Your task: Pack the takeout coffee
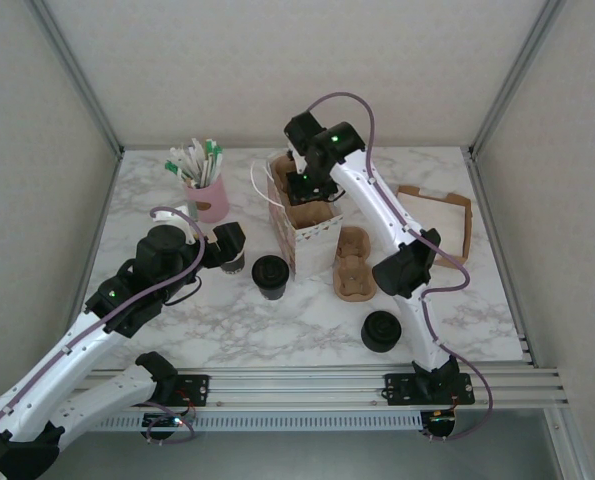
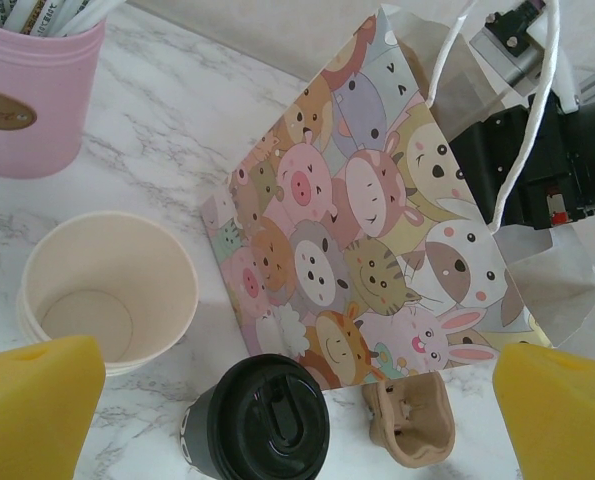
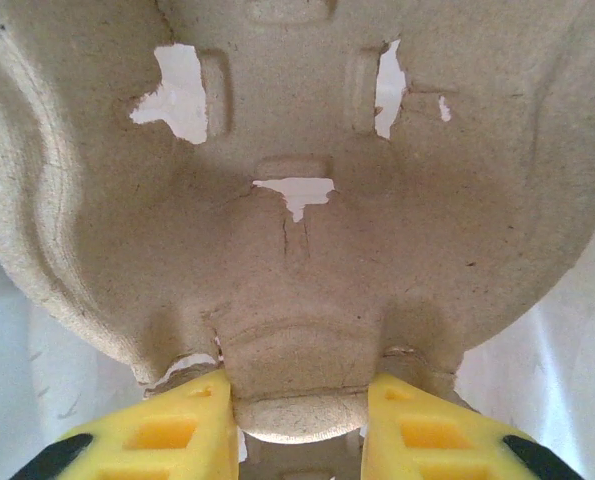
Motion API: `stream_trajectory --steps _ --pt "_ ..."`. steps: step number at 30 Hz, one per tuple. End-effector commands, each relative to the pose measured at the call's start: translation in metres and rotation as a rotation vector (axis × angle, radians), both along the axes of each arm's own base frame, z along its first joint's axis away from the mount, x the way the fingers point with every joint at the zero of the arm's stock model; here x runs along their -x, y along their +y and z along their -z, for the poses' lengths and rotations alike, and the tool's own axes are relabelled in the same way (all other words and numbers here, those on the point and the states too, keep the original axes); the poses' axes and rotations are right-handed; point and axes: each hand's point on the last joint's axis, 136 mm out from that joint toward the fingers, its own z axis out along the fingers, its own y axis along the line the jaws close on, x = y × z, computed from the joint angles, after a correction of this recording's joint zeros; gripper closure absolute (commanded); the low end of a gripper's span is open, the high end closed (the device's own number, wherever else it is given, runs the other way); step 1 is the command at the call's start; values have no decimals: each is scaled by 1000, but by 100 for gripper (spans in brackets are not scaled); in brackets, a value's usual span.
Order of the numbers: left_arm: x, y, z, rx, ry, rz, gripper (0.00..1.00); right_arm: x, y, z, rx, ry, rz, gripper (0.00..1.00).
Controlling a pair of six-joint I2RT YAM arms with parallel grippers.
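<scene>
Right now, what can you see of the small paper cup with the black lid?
The small paper cup with the round black plastic lid stands upright on the marble table, close beside the cartoon-animal paper bag. Its lid is pressed on; the wall below looks dark. A lidless cream cup stands apart beside it. Nothing grips it.

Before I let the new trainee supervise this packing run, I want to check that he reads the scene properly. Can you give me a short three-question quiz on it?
1. True or false: the lidded coffee cup stands on the table, outside the cartoon bag.
2. What is the right gripper pinching? A: a black lid. B: a pulp cup carrier. C: a straw.
3. Fill in: the left gripper, near the lidless cup, has its jaws ___.
Key: 1 true; 2 B; 3 open.
</scene>
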Motion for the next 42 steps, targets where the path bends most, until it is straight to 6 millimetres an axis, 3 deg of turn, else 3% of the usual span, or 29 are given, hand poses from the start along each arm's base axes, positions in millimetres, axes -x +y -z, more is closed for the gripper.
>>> stream_trajectory --steps 1,21,31,42 --pt "-3 0 -2 6 -20 -2 0 4 -1 16 57 27 -23 70" --pt "-2 2 2 4 -15 -5 1 3 -1 66 197 84 -14 71" --pt "-2 3 4 7 -13 -5 0 2 -9 68 252 69 7 71" --pt "0 5 4 9 -13 -9 0 6 -2 110 268 154 -2 71"
